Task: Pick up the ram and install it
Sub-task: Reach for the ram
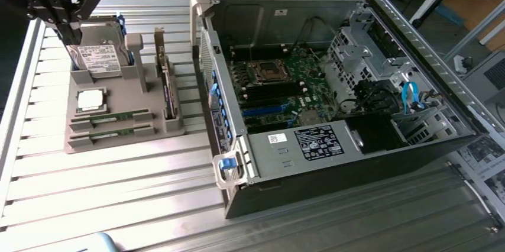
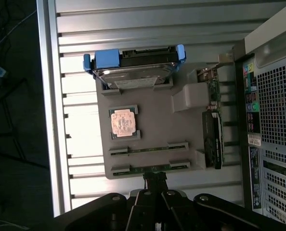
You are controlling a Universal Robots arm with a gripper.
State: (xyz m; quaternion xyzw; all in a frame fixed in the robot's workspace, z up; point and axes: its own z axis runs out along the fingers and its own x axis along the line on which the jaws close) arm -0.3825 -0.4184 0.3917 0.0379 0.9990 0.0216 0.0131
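The task looks barely begun, as far as the pictures show; the gripper [image 1: 70,32] hangs in the upper left of the exterior view, high over the grey parts tray [image 1: 130,101], and its fingers are pressed together with nothing between them; the wrist view shows the same closed tips [image 2: 155,179] against the tray's edge, empty; the ram [image 1: 110,117] stands on its long edge in its slotted cradle on the tray, in the left middle of the exterior view, and a second stick [image 1: 110,135] of the same kind stands in the cradle just beside it, nearer the tray's front edge; neither stick is lifted, tilted or touched; around them on the tray sit the silver CPU [image 1: 91,99], the hard drive [image 1: 99,57] propped up under the gripper, and the dark expansion card [image 1: 164,80] standing on edge along the tray's side towards the case; the open computer case [image 1: 236,15] lies in the centre and right of the exterior view, well apart from the gripper, with the motherboard [image 1: 292,86] exposed; the dark memory slots beside the processor socket look unfilled, though I cannot be sure at this angle; so I judge that the grasp, the carry across to the case and the seating in a slot are all left to do.
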